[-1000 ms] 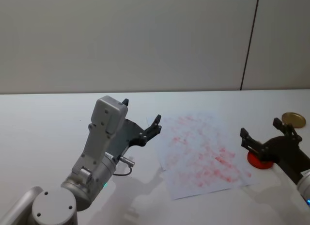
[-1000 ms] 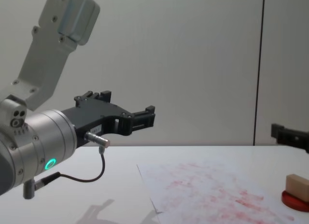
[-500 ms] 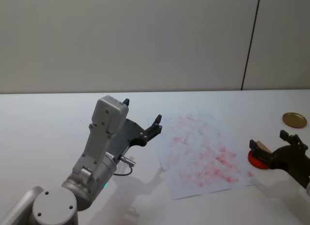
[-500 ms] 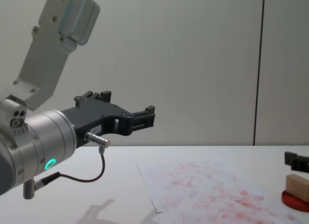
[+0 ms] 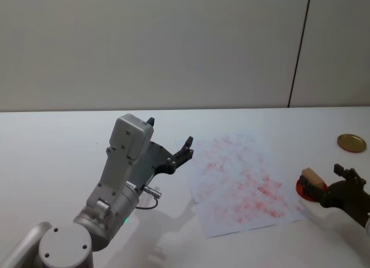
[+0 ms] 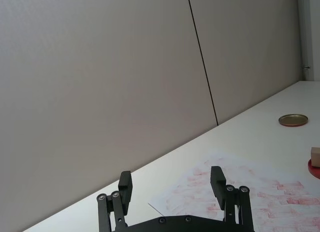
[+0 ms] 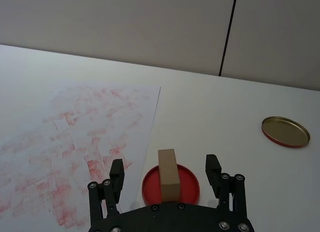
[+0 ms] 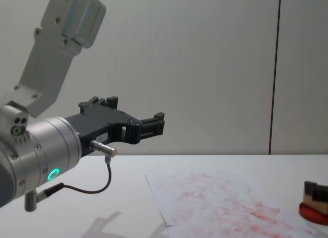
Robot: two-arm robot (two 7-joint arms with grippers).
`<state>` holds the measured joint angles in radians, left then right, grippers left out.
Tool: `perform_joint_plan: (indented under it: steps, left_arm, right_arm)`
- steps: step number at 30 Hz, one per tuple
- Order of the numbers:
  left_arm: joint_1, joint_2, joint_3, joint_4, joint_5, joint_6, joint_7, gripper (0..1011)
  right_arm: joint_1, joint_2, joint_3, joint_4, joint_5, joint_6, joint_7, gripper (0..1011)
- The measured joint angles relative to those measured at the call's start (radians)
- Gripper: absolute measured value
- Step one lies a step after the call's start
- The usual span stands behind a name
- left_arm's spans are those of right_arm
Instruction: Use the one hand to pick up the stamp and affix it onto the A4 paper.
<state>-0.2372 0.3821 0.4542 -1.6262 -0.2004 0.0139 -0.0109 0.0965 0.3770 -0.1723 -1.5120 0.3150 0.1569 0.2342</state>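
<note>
My left gripper [image 6: 171, 178] hangs idle above the table to the left of the A4 paper [image 5: 240, 181], fingers spread with nothing between them, so I leave it parked. Just off the paper's right edge the stamp [image 7: 168, 174] stands on the red ink pad [image 7: 150, 186]; my right gripper [image 7: 165, 167] sits low there, fingers apart, with the block lined up in the gap but not gripped. I'd ease in until the pads flank the wood's long sides, close gently while centred, then lift straight up so the pad doesn't drag, keeping clear of the gold lid [image 7: 285, 131] farther right.
</note>
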Motion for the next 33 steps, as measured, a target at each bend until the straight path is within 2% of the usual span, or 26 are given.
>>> perform_joint_plan:
  steps: [5, 11, 14, 15, 17, 18, 22, 23, 26, 29, 30, 33]
  left_arm:
    - [0.000, 0.000, 0.000, 0.000, 0.000, 0.000, 0.000, 993]
    - [0.000, 0.000, 0.000, 0.000, 0.000, 0.000, 0.000, 993]
    - [0.000, 0.000, 0.000, 0.000, 0.000, 0.000, 0.000, 993]
    - [0.000, 0.000, 0.000, 0.000, 0.000, 0.000, 0.000, 993]
    - [0.000, 0.000, 0.000, 0.000, 0.000, 0.000, 0.000, 993]
    - [0.000, 0.000, 0.000, 0.000, 0.000, 0.000, 0.000, 993]
    - [0.000, 0.000, 0.000, 0.000, 0.000, 0.000, 0.000, 993]
    - [0.000, 0.000, 0.000, 0.000, 0.000, 0.000, 0.000, 993]
    - [0.000, 0.000, 0.000, 0.000, 0.000, 0.000, 0.000, 993]
    - [0.000, 0.000, 0.000, 0.000, 0.000, 0.000, 0.000, 993]
    - [0.000, 0.000, 0.000, 0.000, 0.000, 0.000, 0.000, 993]
    - [0.000, 0.000, 0.000, 0.000, 0.000, 0.000, 0.000, 993]
  right_arm:
    - [0.013, -0.004, -0.004, 0.027, -0.013, 0.007, 0.011, 994]
    - [0.025, -0.009, -0.008, 0.048, -0.025, 0.015, 0.018, 884]
    - [0.031, -0.012, -0.010, 0.058, -0.031, 0.017, 0.021, 780]
    - [0.033, -0.013, -0.011, 0.062, -0.033, 0.018, 0.021, 780]
    - [0.036, -0.015, -0.013, 0.068, -0.037, 0.018, 0.022, 686]
    - [0.037, -0.016, -0.013, 0.070, -0.038, 0.018, 0.022, 686]
    - [0.039, -0.018, -0.015, 0.078, -0.042, 0.017, 0.021, 566]
    - [0.040, -0.019, -0.015, 0.080, -0.044, 0.016, 0.021, 487]
    - [0.042, -0.020, -0.016, 0.084, -0.046, 0.012, 0.021, 426]
    - [0.042, -0.021, -0.017, 0.086, -0.049, 0.008, 0.021, 306]
    - [0.042, -0.021, -0.018, 0.086, -0.051, 0.007, 0.021, 306]
    - [0.043, -0.021, -0.019, 0.086, -0.057, -0.003, 0.021, 224]
